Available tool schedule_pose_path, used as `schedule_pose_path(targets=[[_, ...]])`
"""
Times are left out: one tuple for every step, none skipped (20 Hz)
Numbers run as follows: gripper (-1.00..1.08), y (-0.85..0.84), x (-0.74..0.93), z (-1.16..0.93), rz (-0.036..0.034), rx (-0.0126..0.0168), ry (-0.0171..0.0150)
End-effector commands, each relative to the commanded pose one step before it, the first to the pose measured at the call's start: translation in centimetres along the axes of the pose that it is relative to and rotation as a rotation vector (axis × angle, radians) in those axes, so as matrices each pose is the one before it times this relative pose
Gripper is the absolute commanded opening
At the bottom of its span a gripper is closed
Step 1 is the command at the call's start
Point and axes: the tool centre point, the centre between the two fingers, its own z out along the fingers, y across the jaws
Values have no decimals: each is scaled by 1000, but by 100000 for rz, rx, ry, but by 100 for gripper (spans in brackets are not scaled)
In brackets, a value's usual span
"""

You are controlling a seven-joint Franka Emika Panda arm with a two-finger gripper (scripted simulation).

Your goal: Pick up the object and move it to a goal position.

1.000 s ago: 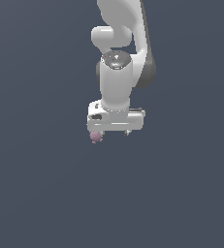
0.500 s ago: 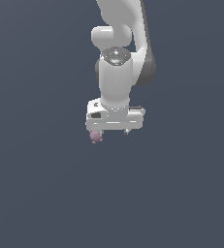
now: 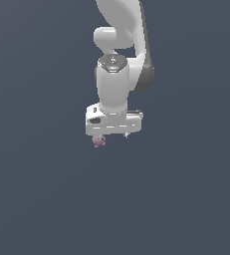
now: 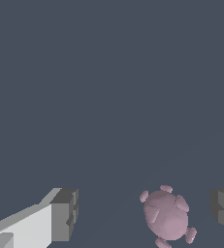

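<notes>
We see a small change over the last second: our gripper has shifted a little to the left, the pink object still peeking out below its white bar. Our fingers stand wide apart, holding nothing; the object sits between them, nearer one. We judge the grasp not yet begun.

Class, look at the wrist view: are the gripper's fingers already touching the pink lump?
No: the pink lump sits between the fingers with gaps on both sides.
</notes>
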Motion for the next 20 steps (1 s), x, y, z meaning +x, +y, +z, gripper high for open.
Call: schedule_pose_path(targets=[[100,675,-684,758,-2223,4,-571],[100,298,-335,353,-1090,14,-256],[100,312,-368,378,-1176,22,-275],[100,326,-404,403,-1260,30,-294],[100,337,-441,427,-1345,41,-312],[100,345,-480,451,-1431,53,-331],[100,351,-520,474,-1515,67,-349],[100,353,-562,497,-1602,82,-366],[100,348,-597,511,-1663,98,-377],[100,314,-585,487,-1599,106,-359],[100,280,-564,456,-1511,111,-335],[100,248,-540,426,-1425,114,-313],[100,218,-515,397,-1337,116,-290],[100,191,-487,368,-1252,115,-269],[100,167,-458,340,-1164,113,-247],[100,144,-428,313,-1079,110,-227],[100,124,-397,286,-992,106,-206],[100,106,-365,259,-905,100,-186],[100,90,-332,233,-818,94,-167],[100,75,-298,208,-734,86,-148]])
